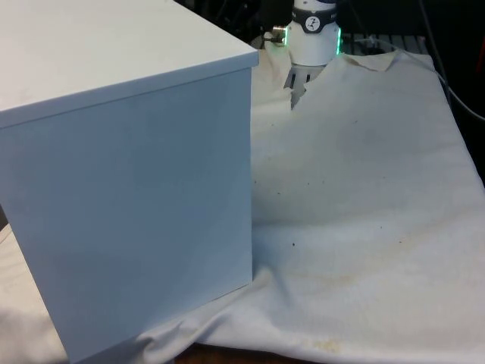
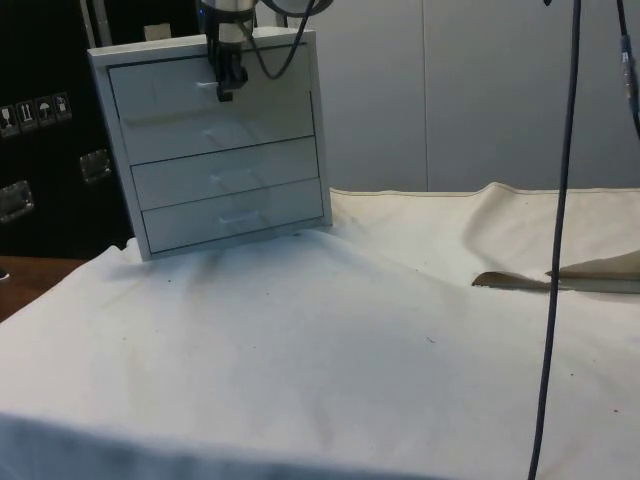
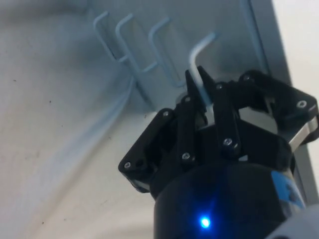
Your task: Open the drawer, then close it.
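white chest of drawers [image 2: 220, 150], black gripper [image 3: 202, 102], white cloth [image 1: 364, 189]

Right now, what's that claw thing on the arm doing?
End effector: closed on the top drawer's handle of the chest of drawers.

- The chest of drawers [image 2: 220, 150] is white and box-shaped, with four drawers stacked one above the other, and it stands on the white cloth.
- In the front view its plain side and top [image 1: 136, 197] face the camera, at the front view's left.
- The top drawer [image 2: 200, 85] sits flush with the others, shut.
- Each drawer carries a thin white bar handle; the top handle [image 3: 199, 62] lies between the black fingers.
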`<act>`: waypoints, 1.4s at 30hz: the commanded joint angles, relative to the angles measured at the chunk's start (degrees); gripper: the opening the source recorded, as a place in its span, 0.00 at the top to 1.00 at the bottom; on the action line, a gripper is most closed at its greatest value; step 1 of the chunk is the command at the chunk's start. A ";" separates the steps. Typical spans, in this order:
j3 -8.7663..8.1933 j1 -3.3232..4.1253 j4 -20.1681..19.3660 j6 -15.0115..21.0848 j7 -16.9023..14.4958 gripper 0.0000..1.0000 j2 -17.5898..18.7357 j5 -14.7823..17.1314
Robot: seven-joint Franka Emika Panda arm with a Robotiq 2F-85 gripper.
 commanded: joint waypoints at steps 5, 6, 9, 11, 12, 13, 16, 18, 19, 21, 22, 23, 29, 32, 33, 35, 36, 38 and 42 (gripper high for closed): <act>-0.46 -0.17 0.80 0.17 0.52 1.00 -0.40 -0.57; -0.52 -0.11 0.80 0.17 0.52 1.00 -0.40 -0.57; -0.63 0.06 0.63 0.11 0.80 1.00 -0.52 -0.74; -1.09 0.97 -0.40 0.11 1.72 1.00 -1.38 -1.66; -1.20 1.20 -0.69 0.11 2.01 1.00 -1.66 -1.89; -1.32 1.38 -0.92 0.11 2.23 1.00 -1.83 -2.12; -1.43 1.72 -1.38 0.06 2.69 1.00 -2.23 -2.58; -1.49 2.18 -1.95 -0.11 3.67 1.00 -2.81 -3.44; -1.49 2.18 -1.95 -0.11 3.67 1.00 -2.81 -3.44; -1.43 2.52 -2.46 -0.23 4.81 1.00 -3.38 -4.53; -0.52 1.20 -0.40 -0.40 3.61 1.00 -1.78 -2.75; -1.43 2.58 -2.58 -0.29 5.16 1.00 -3.55 -4.87; -1.26 3.32 -3.67 -0.63 7.56 1.00 -4.70 -6.93; -1.15 3.50 -4.01 -0.69 8.31 1.00 -5.04 -7.56; -1.09 3.61 -4.30 -0.74 9.00 1.00 -5.39 -8.25; -0.97 3.72 -4.58 -0.86 9.74 1.00 -5.67 -8.94; -0.86 3.78 -4.76 -0.92 10.14 1.00 -5.90 -9.34; 0.00 2.52 -2.69 -0.97 8.94 1.00 -4.30 -7.51; -0.23 3.90 -5.56 -1.49 12.15 1.00 -6.93 -11.23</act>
